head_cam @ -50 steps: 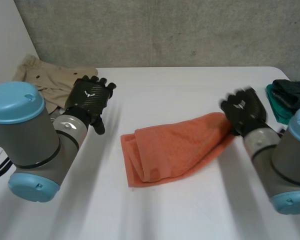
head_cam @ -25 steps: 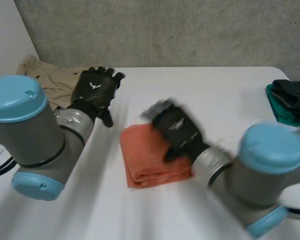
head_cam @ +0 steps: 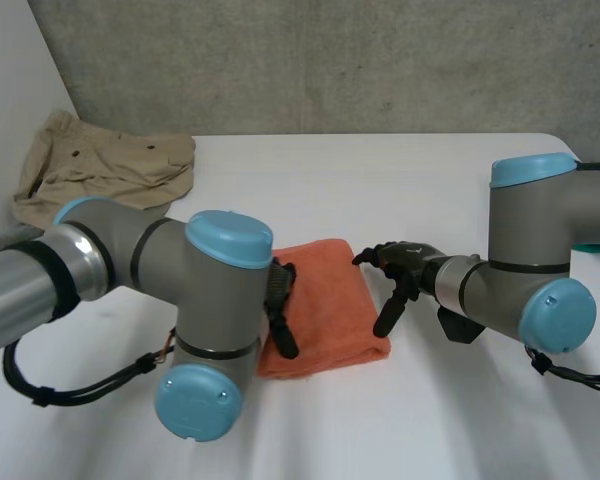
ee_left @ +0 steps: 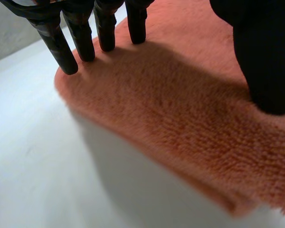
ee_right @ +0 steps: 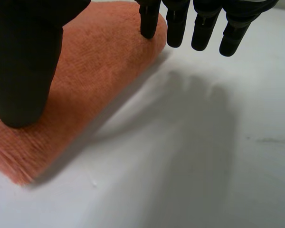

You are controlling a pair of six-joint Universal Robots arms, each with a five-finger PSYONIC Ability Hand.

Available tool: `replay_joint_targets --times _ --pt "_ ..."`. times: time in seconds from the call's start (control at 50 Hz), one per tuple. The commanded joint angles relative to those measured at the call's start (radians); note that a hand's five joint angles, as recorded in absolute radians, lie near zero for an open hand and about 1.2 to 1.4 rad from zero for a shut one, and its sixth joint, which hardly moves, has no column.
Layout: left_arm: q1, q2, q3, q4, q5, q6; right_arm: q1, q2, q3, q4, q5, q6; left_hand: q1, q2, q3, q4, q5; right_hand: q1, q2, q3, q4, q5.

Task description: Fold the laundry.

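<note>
Orange terry towel point(head_cam: 325, 300) – long a second ago, now doubled into a compact rectangle mid-desk point(head_cam: 400, 170) | left robot hand point(head_cam: 281, 305) spread flat on its left edge | right robot hand point(head_cam: 405, 265) spread at its right edge, pinching nothing | fold looks complete – crumpled beige garment point(head_cam: 110, 165) far left likely next

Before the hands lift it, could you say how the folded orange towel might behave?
Probably floppy: the orange towel lies in soft, rounded folds. Its fuzzy pile suggests it won't slip easily. Lifted by one edge, the loose layers would likely fall open.
</note>
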Motion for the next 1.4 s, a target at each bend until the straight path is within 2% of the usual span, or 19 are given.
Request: replay_joint_targets --times 0.02,0.12,0.16,0.24,0.32,0.34,0.4,0.48,0.5,0.54,0.56,0.6,0.8,1.14,1.22,1.24,1.26,1.28,1.4 --pt "0.05 0.068 -0.057 0.004 0.007 0.028 0.023 -0.013 -0.02 0.008 0.019 -0.118 0.011 -0.01 -0.011 -0.004 -0.024 -0.021 -0.007 -0.006 -0.005 -0.015" --pt "0.053 0.134 -0.045 0.004 0.033 0.097 0.043 -0.088 0.009 -0.024 0.063 -0.15 -0.007 -0.028 -0.029 -0.022 -0.041 -0.026 -0.013 -0.011 -0.011 -0.021" --pt "0.056 0.162 -0.04 0.004 0.054 0.119 0.075 -0.132 0.042 -0.076 0.112 -0.159 -0.01 -0.031 -0.032 -0.025 -0.044 -0.029 -0.016 -0.014 -0.014 -0.024" --pt "0.083 0.246 -0.014 0.02 0.132 0.151 0.134 -0.22 0.162 -0.217 0.181 -0.22 -0.014 -0.035 -0.036 -0.028 -0.048 -0.038 -0.025 -0.023 -0.023 -0.033" --pt "0.119 0.306 0.021 0.034 0.252 0.152 0.192 -0.312 0.336 -0.366 0.198 -0.298 -0.014 -0.035 -0.036 -0.028 -0.048 -0.038 -0.025 -0.023 -0.023 -0.033" --pt "0.131 0.326 0.029 0.045 0.319 0.152 0.204 -0.321 0.372 -0.391 0.2 -0.309 -0.014 -0.035 -0.036 -0.028 -0.048 -0.038 -0.025 -0.023 -0.023 -0.033" --pt "0.159 0.357 0.037 0.057 0.434 0.151 0.256 -0.338 0.493 -0.475 0.201 -0.322 -0.014 -0.035 -0.036 -0.028 -0.048 -0.038 -0.025 -0.023 -0.023 -0.033" --pt "0.2 0.386 0.04 0.057 0.65 0.148 0.321 -0.327 0.602 -0.573 0.204 -0.32 -0.014 -0.035 -0.036 -0.028 -0.048 -0.032 -0.019 -0.017 -0.017 -0.027" --pt "0.208 0.386 0.038 0.051 0.75 0.146 0.33 -0.323 0.616 -0.598 0.206 -0.32 -0.014 -0.035 -0.036 -0.028 -0.048 -0.032 -0.019 -0.017 -0.017 -0.027" --pt "0.212 0.386 0.038 0.047 0.821 0.146 0.344 -0.309 0.641 -0.646 0.207 -0.322 -0.014 -0.035 -0.036 -0.028 -0.048 -0.029 -0.016 -0.014 -0.014 -0.024" --pt "0.212 0.386 0.037 0.037 0.89 0.145 0.35 -0.289 0.659 -0.694 0.209 -0.332 -0.014 -0.035 -0.036 -0.028 -0.048 -0.029 -0.016 -0.014 -0.014 -0.024" --pt "0.212 0.386 0.032 0.03 0.927 0.145 0.35 -0.268 0.665 -0.744 0.209 -0.332 -0.014 -0.035 -0.036 -0.028 -0.048 -0.026 -0.013 -0.012 -0.011 -0.021" --pt "0.205 0.386 0.018 0.014 0.944 0.143 0.343 -0.162 0.618 -0.931 0.21 -0.409 -0.014 -0.035 -0.036 -0.028 -0.048 0.047 0.06 0.062 0.062 0.052" --pt "0.208 0.386 -0.003 0.016 0.945 0.143 0.34 -0.087 0.515 -0.946 0.21 -0.446 -0.014 -0.035 -0.036 -0.028 -0.048 0.323 0.336 0.338 0.338 0.328" --pt "0.208 0.387 -0.003 0.016 0.945 0.143 0.34 -0.07 0.488 -0.943 0.21 -0.444 -0.014 -0.035 -0.036 -0.028 -0.048 0.586 0.6 0.601 0.602 0.591" --pt "0.208 0.387 -0.003 0.016 0.945 0.143 0.34 -0.067 0.483 -0.942 0.21 -0.443 -0.014 -0.035 -0.036 -0.028 -0.048 0.738 0.752 0.753 0.754 0.743" --pt "0.208 0.387 -0.003 0.016 0.945 0.142 0.34 -0.062 0.472 -0.939 0.207 -0.438 -0.014 -0.035 -0.036 -0.028 -0.048 1.089 1.102 1.103 1.104 1.094" --pt "0.208 0.387 -0.005 0.016 0.945 0.142 0.34 -0.062 0.466 -0.939 0.206 -0.438 -0.014 -0.035 -0.036 -0.028 -0.048 1.17 1.183 1.184 1.185 1.175" --pt "0.209 0.389 0.0 0.016 0.945 0.142 0.303 -0.088 0.429 -0.939 0.215 -0.435 -0.013 -0.034 -0.035 -0.027 -0.047 1.17 1.184 1.185 1.186 1.176"
